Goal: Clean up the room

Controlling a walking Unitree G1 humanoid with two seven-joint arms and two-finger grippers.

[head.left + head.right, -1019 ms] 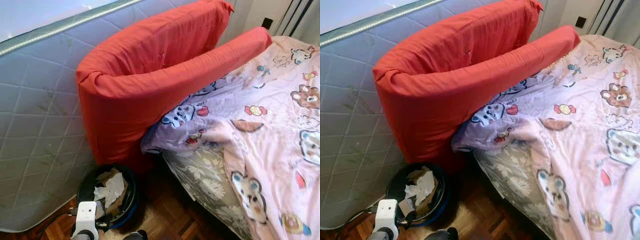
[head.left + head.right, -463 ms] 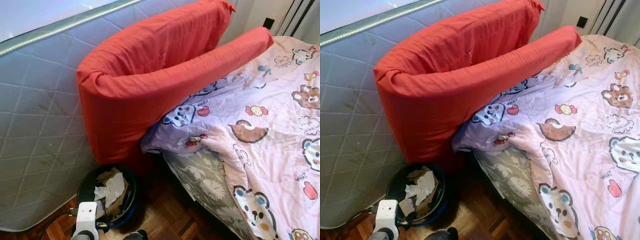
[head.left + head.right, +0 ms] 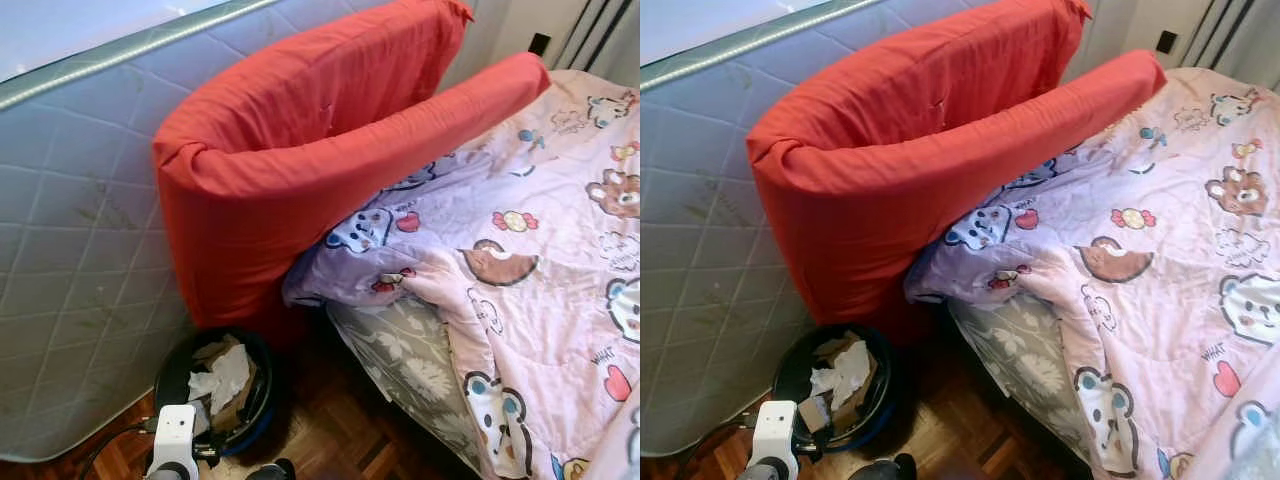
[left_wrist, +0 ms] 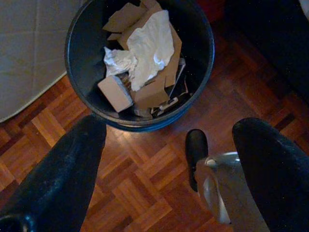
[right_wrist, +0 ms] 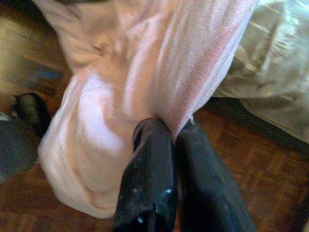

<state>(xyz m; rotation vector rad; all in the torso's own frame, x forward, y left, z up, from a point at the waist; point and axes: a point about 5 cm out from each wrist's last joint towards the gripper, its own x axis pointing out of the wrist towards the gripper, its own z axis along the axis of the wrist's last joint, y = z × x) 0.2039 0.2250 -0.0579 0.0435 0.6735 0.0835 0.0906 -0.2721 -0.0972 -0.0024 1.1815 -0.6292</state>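
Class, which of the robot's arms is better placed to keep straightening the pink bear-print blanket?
Right: the right gripper is shut on the pink bear-print blanket; the left gripper hangs open above the dark round bin.

Right gripper (image 5: 171, 133) pinched closed; left gripper (image 4: 169, 145) spread wide, pointing down.

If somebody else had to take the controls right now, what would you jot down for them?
Right gripper: shut on the pink cartoon blanket, pinching a fold near the bed's edge.
Left gripper: open, holding nothing, over the parquet floor by the waste bin.
Bin already holds cardboard and crumpled paper.
Left to do: blanket is bunched and wrinkled, with the grey floral sheet exposed.
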